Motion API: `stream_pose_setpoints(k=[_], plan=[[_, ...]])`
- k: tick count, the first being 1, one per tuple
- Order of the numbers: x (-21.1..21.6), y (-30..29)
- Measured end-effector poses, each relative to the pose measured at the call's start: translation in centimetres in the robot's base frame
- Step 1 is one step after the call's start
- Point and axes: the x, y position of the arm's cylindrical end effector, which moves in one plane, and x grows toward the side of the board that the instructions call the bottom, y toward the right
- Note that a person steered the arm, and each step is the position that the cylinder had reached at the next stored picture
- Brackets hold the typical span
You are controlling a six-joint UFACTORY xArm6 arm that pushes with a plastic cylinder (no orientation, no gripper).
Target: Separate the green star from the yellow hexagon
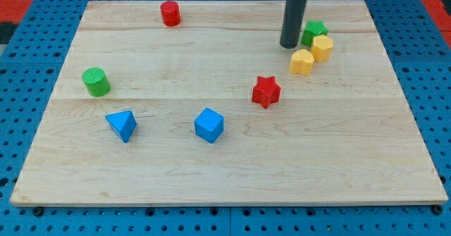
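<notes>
The rod's tip (289,46) rests on the wooden board (232,172) just left of the green star (314,32), near the view's top right; the rod has no jaws to open or close. The star touches a yellow hexagon (323,48), with a second yellow block (301,62) (its shape is hard to make out) just below-left of that. A red star (266,91) sits lower. Well apart lie a blue cube (208,125), a blue pyramid-like block (122,125), a green cylinder (96,82) and a red cylinder (170,13). A blue pegboard (28,60) surrounds the board.
</notes>
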Motion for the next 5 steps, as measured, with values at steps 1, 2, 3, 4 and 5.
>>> stream_pose_setpoints(k=[1, 2, 3, 4, 5], plan=[[0.0, 1.3], [-0.6, 1.4], [-3.8, 4.1], [-3.8, 5.1], [-1.7, 5.5]])
